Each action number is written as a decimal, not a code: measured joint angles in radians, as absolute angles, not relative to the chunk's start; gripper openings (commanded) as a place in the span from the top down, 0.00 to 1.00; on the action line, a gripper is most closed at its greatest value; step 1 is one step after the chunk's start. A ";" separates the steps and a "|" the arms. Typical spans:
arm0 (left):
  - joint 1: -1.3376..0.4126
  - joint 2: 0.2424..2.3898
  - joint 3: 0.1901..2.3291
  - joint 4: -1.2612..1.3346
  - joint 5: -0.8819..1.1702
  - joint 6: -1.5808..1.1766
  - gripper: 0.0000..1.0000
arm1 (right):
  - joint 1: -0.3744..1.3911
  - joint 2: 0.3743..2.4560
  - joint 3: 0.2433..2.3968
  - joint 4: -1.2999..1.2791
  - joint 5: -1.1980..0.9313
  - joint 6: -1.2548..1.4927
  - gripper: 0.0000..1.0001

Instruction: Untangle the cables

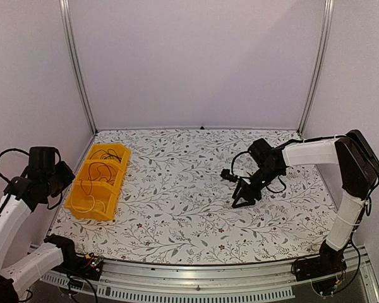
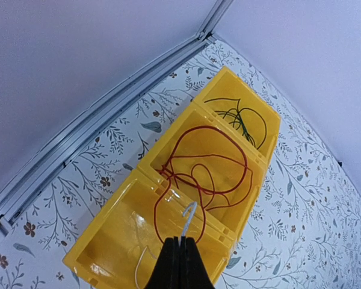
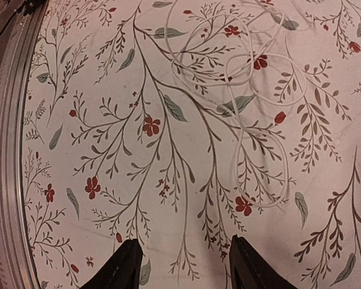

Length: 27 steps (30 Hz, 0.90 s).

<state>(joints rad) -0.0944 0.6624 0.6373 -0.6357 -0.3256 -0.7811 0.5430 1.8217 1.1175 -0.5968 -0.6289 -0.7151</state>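
Floral tabletop (image 3: 108, 150) under right gripper (image 3: 183, 250), jaws apart, empty; left gripper (image 2: 179, 244) shut tight above yellow bins (image 2: 99, 238).

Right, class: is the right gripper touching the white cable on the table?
Apart. In the right wrist view, bare patterned table lies between the open right gripper and the nearest loop of the white cable.

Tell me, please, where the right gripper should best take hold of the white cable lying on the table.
Probably the nearest loop of the white cable, at its curve closest to the open right gripper. There it is a single strand, clear of the crossings farther off. It lies flat on the table, so come straight down, fingers straddling it.
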 measured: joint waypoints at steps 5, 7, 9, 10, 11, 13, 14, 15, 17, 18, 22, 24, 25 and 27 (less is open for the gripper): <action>-0.094 0.711 0.718 -0.791 -0.310 -0.865 1.00 | 0.543 1.822 1.118 -0.600 -0.619 -0.719 0.46; -0.094 0.713 0.715 -0.823 -0.301 -0.884 1.00 | 0.544 1.827 1.118 -0.603 -0.615 -0.720 0.47; -0.094 0.723 0.703 -0.834 -0.291 -0.896 1.00 | 0.547 1.840 1.118 -0.606 -0.610 -0.722 0.47; -0.094 0.731 0.695 -0.835 -0.280 -0.900 1.00 | 0.550 1.847 1.118 -0.607 -0.607 -0.723 0.47; -0.094 0.754 0.686 -0.833 -0.265 -0.906 1.00 | 0.551 1.851 1.118 -0.608 -0.604 -0.723 0.47; -0.094 0.824 0.667 -0.822 -0.234 -0.910 1.00 | 0.556 1.856 1.118 -0.613 -0.598 -0.723 0.47; -0.094 0.865 0.656 -0.815 -0.217 -0.910 1.00 | 0.558 1.856 1.118 -0.615 -0.596 -0.723 0.47; -0.094 0.903 0.645 -0.806 -0.208 -0.910 1.00 | 0.558 1.856 1.118 -0.615 -0.593 -0.723 0.47; -0.094 0.956 0.621 -0.789 -0.196 -0.910 1.00 | 0.559 1.856 1.117 -0.617 -0.586 -0.724 0.47; -0.094 0.970 0.614 -0.783 -0.194 -0.910 1.00 | 0.559 1.856 1.117 -0.618 -0.583 -0.724 0.47; -0.094 1.018 0.627 -0.766 -0.196 -0.895 0.85 | 0.559 1.856 1.117 -0.620 -0.576 -0.724 0.47; -0.094 1.035 0.661 -0.768 -0.199 -0.876 0.77 | 0.559 1.856 1.117 -0.621 -0.574 -0.724 0.47; -0.094 1.037 0.683 -0.771 -0.199 -0.867 0.73 | 0.559 1.856 1.117 -0.621 -0.574 -0.724 0.47; -0.094 1.036 0.746 -0.780 -0.199 -0.850 0.70 | 0.559 1.856 1.117 -0.621 -0.573 -0.725 0.47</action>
<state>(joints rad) -0.0944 1.0363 0.7464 -0.7799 -0.1993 -0.8505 0.5591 1.8565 1.1168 -0.6212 -0.5728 -0.7254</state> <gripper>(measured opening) 0.256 0.532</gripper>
